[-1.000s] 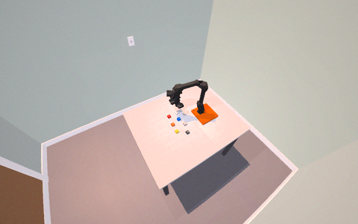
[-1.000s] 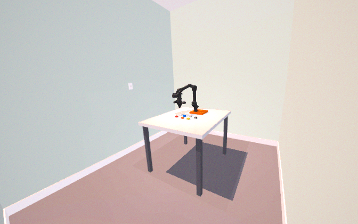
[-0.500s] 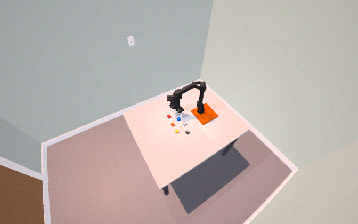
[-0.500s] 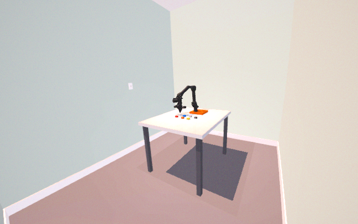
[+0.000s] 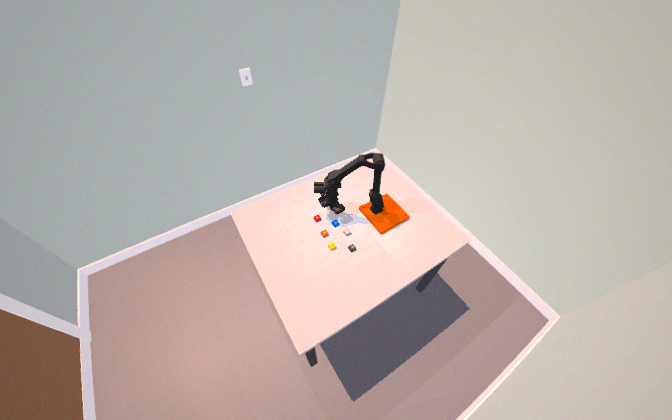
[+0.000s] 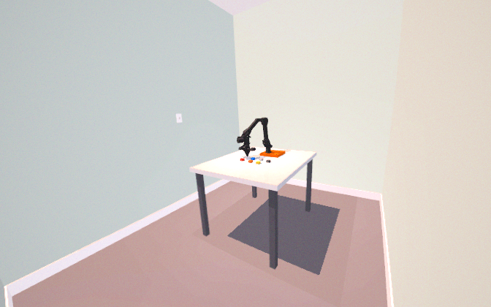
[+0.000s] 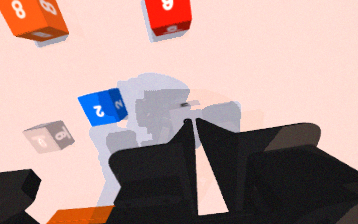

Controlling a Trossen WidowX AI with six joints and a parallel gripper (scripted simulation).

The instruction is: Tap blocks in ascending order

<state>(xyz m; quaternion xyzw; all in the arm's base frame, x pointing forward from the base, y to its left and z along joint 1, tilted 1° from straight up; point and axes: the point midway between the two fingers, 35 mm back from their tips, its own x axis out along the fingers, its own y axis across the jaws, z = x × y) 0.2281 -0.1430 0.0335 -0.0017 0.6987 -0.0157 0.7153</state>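
My gripper (image 7: 193, 122) is hanging above the counter (image 5: 310, 300) with its jaws clenched almost fully together, tips nearly touching, and nothing is sitting between them. In the wrist view I am looking down past the two dark fingers at a whitish block in my own grey shadow. The blue block (image 7: 102, 107) is lying just left of my fingertips in that view, apart from them, and I am reading a white 2 on two of its faces; it is sitting flat but turned at an angle to my fingers, one corner pointing toward me. It is a cube, so I am seeing no long axis on it. Up at the top of the wrist view the red block (image 7: 167, 17) is showing a digit I cannot read for sure, and the orange block (image 7: 32, 20) at the top left is showing an 8. A pale grey block (image 7: 49, 136) is resting lower left, its digit looking like a 6 or 9. From the top camera I am also spotting the yellow block (image 5: 332, 246) and the dark block (image 5: 352, 248) farther out, well apart from me, and my arm is arching back to the orange base plate (image 5: 397, 220).
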